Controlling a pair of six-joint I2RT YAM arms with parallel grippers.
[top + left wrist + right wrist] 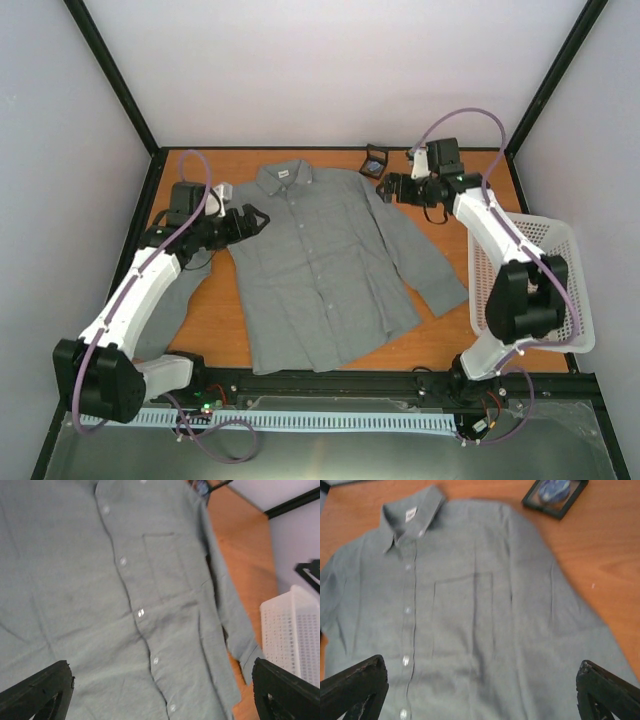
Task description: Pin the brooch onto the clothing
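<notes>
— At the back of the orange table (215,330)?
— Small black square holder (374,161), tilted, close to the far edge.
— And on the right?
— White slotted basket (548,232), upright at the table's right edge, well apart from the holder.
— Around all that?
— Pale walls, black frame posts (110,72) rising from the back corners, pale slotted strip (330,422) along the near rail.
</notes>
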